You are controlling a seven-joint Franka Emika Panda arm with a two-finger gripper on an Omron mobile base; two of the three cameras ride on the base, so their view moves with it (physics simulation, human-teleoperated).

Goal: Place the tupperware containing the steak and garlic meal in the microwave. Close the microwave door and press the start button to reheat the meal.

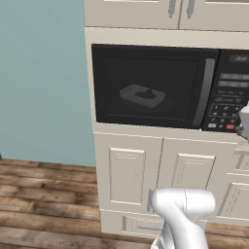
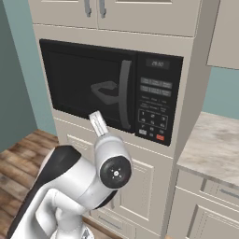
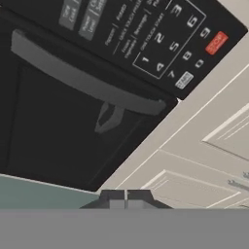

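Observation:
The black microwave point(image 1: 160, 51) sits built into pale cabinets, and its door point(image 1: 146, 114) is closed. Through the dark window the translucent tupperware point(image 1: 143, 96) point(image 2: 106, 91) rests inside; the steak and garlic meal cannot be made out. The curved grey bar handle point(image 1: 204, 92) point(image 2: 124, 93) point(image 3: 82, 80) runs beside the button panel point(image 2: 156, 100) point(image 3: 146, 34). My gripper point(image 3: 125, 197) is shut with nothing in it. It hovers in front of the door's lower corner, apart from the door and below the panel. The white hand point(image 1: 244, 119) stands at the right edge of the left base view.
A red button point(image 3: 216, 43) point(image 2: 160, 137) and a white button point(image 3: 184, 79) sit on the panel's bottom row. Cabinet doors point(image 1: 126, 175) lie under the microwave. A marble counter point(image 2: 214, 149) extends to the right. Wooden floor point(image 1: 44, 194) and a teal wall point(image 1: 44, 73) lie to the left.

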